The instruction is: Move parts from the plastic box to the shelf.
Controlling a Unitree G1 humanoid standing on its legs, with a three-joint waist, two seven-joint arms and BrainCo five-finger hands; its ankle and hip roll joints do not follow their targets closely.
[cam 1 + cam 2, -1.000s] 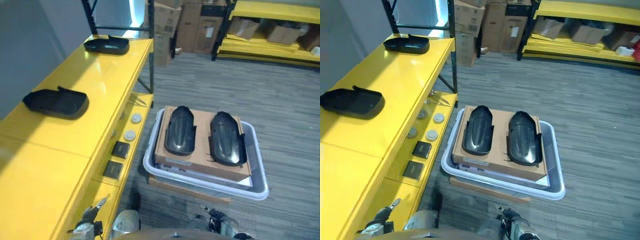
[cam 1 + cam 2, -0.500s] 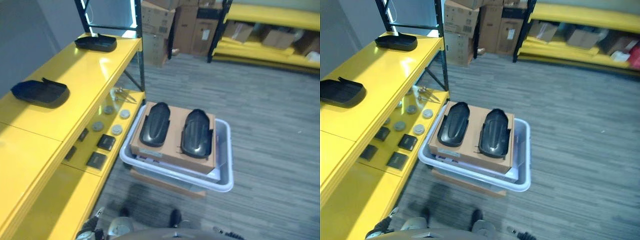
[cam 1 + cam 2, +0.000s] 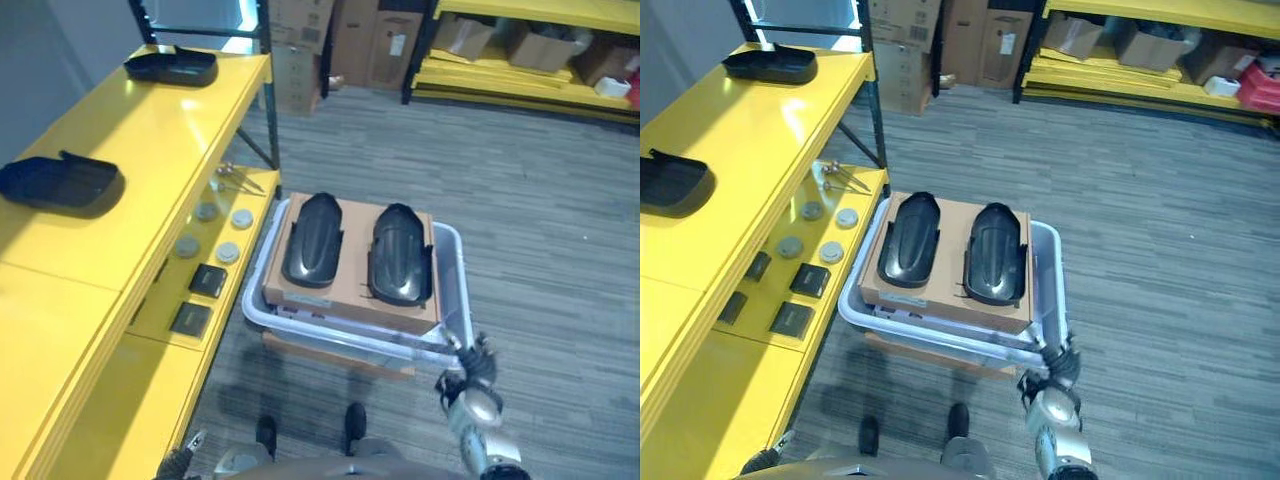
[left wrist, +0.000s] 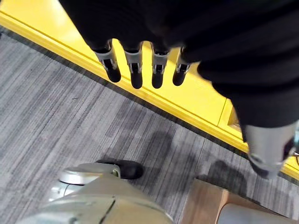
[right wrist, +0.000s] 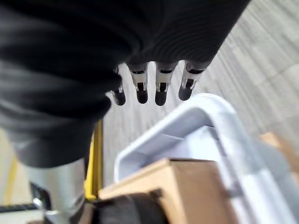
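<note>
Right hand hovers at the near right corner of the translucent white plastic box, fingers straight and relaxed, holding nothing; its wrist view puts the fingertips just above the box rim, apparently not touching. Left hand hangs low beside the yellow metal shelf, fingers straight too, empty. Inside the box, a brown cardboard box carries two glossy black moulded plastic parts lying side by side, the second one nearer the right hand. Two similar black parts already sit on the shelf top, one near and one at the far end, well apart. Small discs and dark flat squares lie on the lower shelf level. Judged step: reach phase for the next pick, roughly halfway through the task. Next move calls for carrying the right hand over the rim onto the nearer part and closing round its edge; the smooth curved shell could slip, so the grip should wrap an edge rather than pinch the crown.
</note>
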